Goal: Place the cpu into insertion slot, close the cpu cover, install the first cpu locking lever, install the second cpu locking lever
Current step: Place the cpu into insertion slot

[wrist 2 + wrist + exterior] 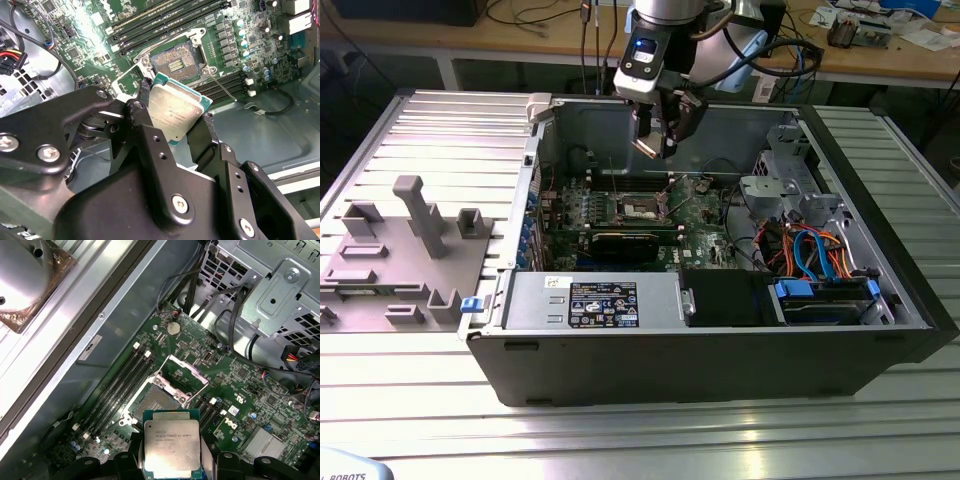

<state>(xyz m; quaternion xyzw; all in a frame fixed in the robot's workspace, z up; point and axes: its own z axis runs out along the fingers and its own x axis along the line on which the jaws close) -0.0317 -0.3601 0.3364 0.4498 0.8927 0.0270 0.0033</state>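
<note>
Smooth silver-grey metal on the cpu. Matt black metal jaws. Ribbed, dully shining metal tabletop; glossy green motherboard.

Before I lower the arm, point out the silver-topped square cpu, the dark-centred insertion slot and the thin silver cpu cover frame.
cpu [171, 447]: first wrist view, centre of metal top.
insertion slot [157, 401]: first wrist view, dark contact field.
cpu cover [177, 391]: first wrist view, frame rail.
</note>
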